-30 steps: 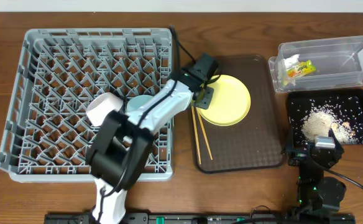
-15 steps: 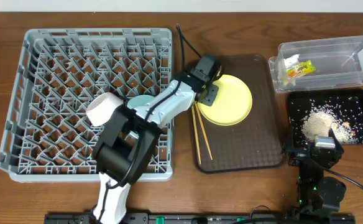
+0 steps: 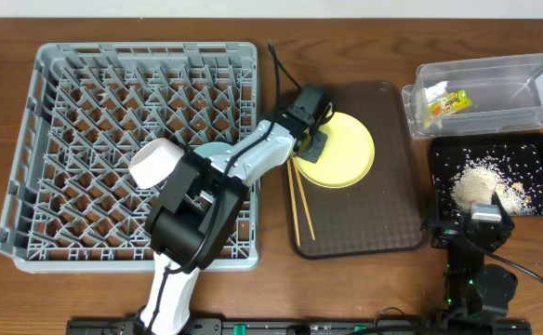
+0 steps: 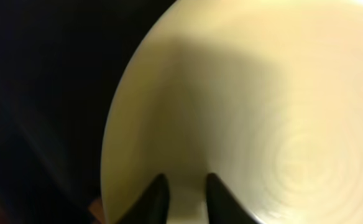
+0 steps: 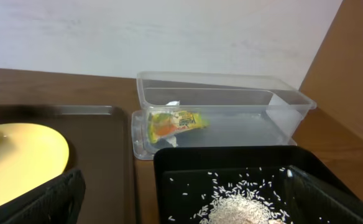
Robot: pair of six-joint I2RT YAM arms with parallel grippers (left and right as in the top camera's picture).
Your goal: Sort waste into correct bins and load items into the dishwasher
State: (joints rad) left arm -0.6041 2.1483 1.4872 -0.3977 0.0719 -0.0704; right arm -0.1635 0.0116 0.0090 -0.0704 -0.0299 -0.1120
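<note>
The round yellow plate [image 3: 341,149] lies on the brown serving tray [image 3: 364,223]. My left gripper [image 3: 311,133] is over the plate's left rim; in the left wrist view its fingertips [image 4: 188,199] stand a narrow gap apart in front of the plate [image 4: 262,93], with nothing between them. The chopsticks [image 3: 300,200] lie on the tray just below. My right gripper [image 3: 471,223] is wide open and empty at the near edge of the black tray [image 3: 541,154], which holds rice grains [image 3: 476,181]. The wrapper [image 3: 443,102] lies in the clear tub [image 3: 495,74].
The grey dish rack [image 3: 39,140] fills the left side. A white bowl [image 3: 155,163] and a light-blue bowl [image 3: 206,151] sit in it, the blue one partly hidden under my left arm. In the right wrist view the tub [image 5: 231,99] stands behind the black tray [image 5: 188,162].
My left gripper has shifted slightly right onto the plate's left rim, and the plate has barely moved. The right arm has not moved.
</note>
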